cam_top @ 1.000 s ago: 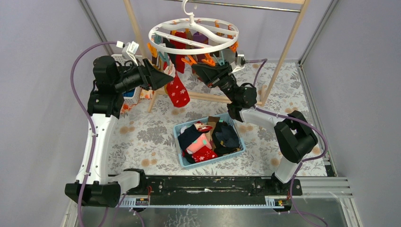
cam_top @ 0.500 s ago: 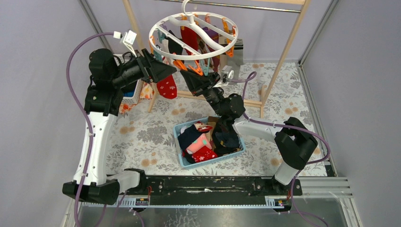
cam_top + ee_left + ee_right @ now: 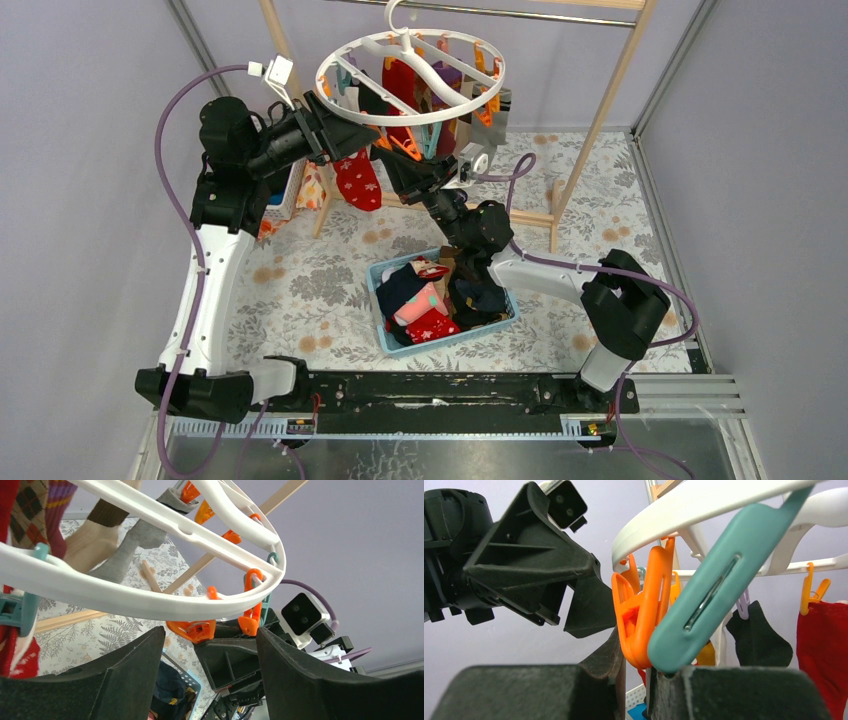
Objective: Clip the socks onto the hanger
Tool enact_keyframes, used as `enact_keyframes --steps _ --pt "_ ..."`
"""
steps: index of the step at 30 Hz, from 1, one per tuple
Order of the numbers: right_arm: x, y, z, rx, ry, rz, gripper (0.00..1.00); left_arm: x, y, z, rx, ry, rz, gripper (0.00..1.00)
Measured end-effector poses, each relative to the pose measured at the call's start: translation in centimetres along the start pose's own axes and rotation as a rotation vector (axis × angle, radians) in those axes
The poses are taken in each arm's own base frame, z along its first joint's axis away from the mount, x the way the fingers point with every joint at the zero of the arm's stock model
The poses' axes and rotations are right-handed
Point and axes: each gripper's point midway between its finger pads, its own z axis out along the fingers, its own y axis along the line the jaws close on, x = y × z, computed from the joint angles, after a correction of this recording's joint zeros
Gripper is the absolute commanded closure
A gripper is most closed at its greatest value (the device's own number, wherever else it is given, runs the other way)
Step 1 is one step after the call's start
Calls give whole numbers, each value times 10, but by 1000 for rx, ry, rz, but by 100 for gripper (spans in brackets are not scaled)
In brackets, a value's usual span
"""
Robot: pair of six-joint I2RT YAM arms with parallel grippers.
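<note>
- The right gripper (image 3: 636, 667) is raised under the hanger (image 3: 125, 600). Its jaws are nearly closed on the tail of an orange clip (image 3: 641, 610), probably to spring it open. A teal clip (image 3: 714, 595) is touching it.
- The left gripper (image 3: 209, 632) is held wide open and empty at the ring's rim, facing the right one.
- Some socks are already clipped, e.g. a red sock (image 3: 357, 182). The rest are piled in the blue basket (image 3: 455, 340) below.
- A sock probably has to be fetched before the pinched clip is of use.

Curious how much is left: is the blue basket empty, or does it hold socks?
Not empty: the blue basket is heaped with red, pink, navy and black socks.
</note>
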Motion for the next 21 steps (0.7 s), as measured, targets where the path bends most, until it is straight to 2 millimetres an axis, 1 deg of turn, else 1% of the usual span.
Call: enact_keyframes --steps 6,16,21 --pt "-1 2 1 -1 -3 -12 100 2 6 4 -11 -1 -29 35" --pt "0 4 2 1 -2 -27 100 -2 14 11 -19 -13 -36 37" --pt "3 2 3 12 1 -35 100 -2 18 13 -22 -9 -42 46"
